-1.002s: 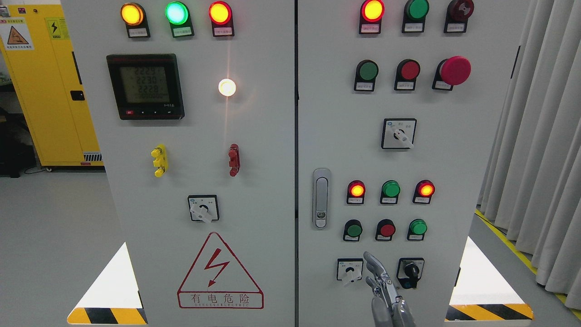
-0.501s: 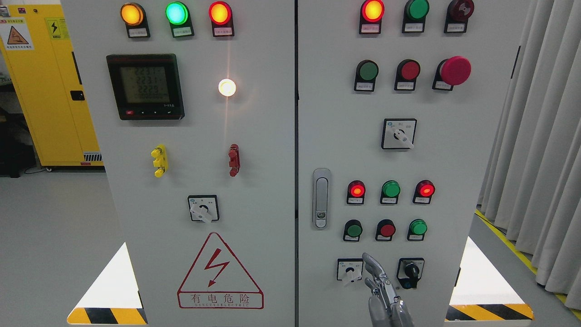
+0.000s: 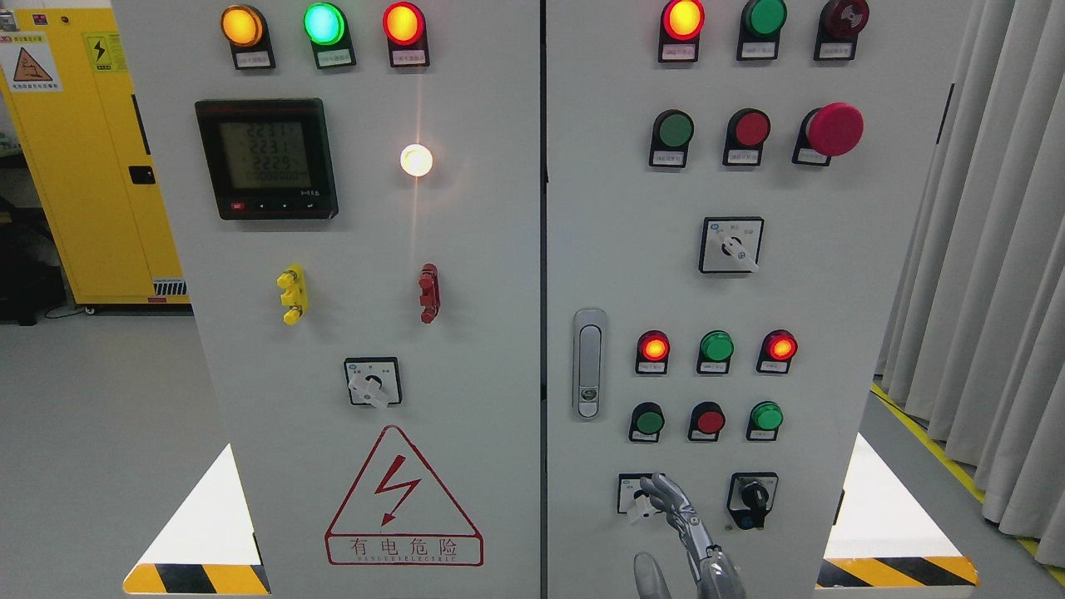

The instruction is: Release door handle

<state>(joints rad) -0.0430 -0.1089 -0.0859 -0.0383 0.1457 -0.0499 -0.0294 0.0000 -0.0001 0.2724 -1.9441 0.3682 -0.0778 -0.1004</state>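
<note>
The silver door handle (image 3: 589,363) lies flush and upright in the right cabinet door (image 3: 832,274), near its left edge. My right hand (image 3: 668,526) rises from the bottom edge, well below and to the right of the handle, not touching it. Its fingers (image 3: 676,506) are partly curled and hold nothing. The fingertips overlap the small white rotary switch (image 3: 639,496), and the thumb (image 3: 650,579) shows at the bottom edge. The left hand is out of view.
The right door carries lit red and green lamps, push buttons, a red mushroom button (image 3: 834,129) and a black key switch (image 3: 754,499). The left door (image 3: 466,249) has a meter and a warning triangle. A yellow cabinet (image 3: 75,166) stands far left, curtains (image 3: 990,291) at the right.
My right hand has shifted left and a little lower. Its fingertips now cover the white rotary switch, and the thumb has come into view.
</note>
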